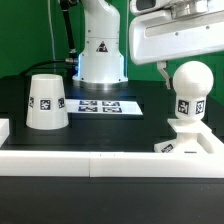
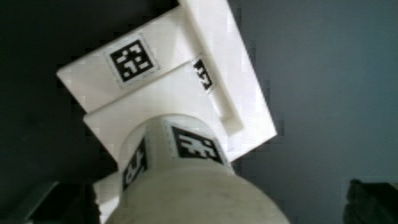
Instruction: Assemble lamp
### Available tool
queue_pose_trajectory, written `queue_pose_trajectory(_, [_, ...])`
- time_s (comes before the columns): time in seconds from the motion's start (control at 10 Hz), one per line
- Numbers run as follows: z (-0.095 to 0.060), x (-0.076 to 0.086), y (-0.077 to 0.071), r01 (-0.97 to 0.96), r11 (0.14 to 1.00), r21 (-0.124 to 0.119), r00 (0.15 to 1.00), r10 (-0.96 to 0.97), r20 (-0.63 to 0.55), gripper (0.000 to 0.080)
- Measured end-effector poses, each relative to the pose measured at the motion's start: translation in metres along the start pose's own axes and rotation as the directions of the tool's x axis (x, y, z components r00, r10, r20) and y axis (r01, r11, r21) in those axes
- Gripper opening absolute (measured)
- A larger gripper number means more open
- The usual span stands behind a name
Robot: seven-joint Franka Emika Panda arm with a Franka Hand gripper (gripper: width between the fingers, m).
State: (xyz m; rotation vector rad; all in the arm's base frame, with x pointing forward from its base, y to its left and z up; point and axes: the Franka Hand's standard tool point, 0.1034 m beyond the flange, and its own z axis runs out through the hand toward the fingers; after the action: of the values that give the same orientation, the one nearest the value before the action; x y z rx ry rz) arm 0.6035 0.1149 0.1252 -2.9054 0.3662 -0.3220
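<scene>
- tabletop [image 1: 110, 125]: dark, and it carries every part. A low white wall [image 1: 90, 162] runs across the bottom of the exterior frame.
- tool [image 2: 215, 200]: in the upper right of the exterior frame, above the bulb and a little toward the frame's left. In the wrist view its two dark fingers [image 2: 57, 206] show only at the lower corners, well apart, so I judge it spread open and holding nothing. Coming down off-centre, a finger could strike the round head and tip the bulb or shove the base.
- shade [image 1: 45, 100]: at middle left of the exterior frame, well apart from the other two parts. It stands wide mouth down and narrow end up, long axis vertical. Its smooth tapered wall could slip downward out of a pinch. Carried across too low, its rim could catch the bulb's head.
- base [image 1: 198, 140]: at lower right, lying flat just behind the white wall. It looks light, so a sideways push on the bulb could slide it.
- bulb [image 1: 190, 85]: at right of the exterior frame, upright on the base, round head up and stem down, long axis vertical. I cannot tell whether it is fully seated; if loose, lowering the shade could wobble it.
</scene>
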Motion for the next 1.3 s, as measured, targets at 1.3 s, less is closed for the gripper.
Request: queue_pose_trajectory(1.3, [0.0045, 0.0064, -0.0022, 0.909, 0.411, -0.064, 0.414, -0.909, 0.043, 0.0699])
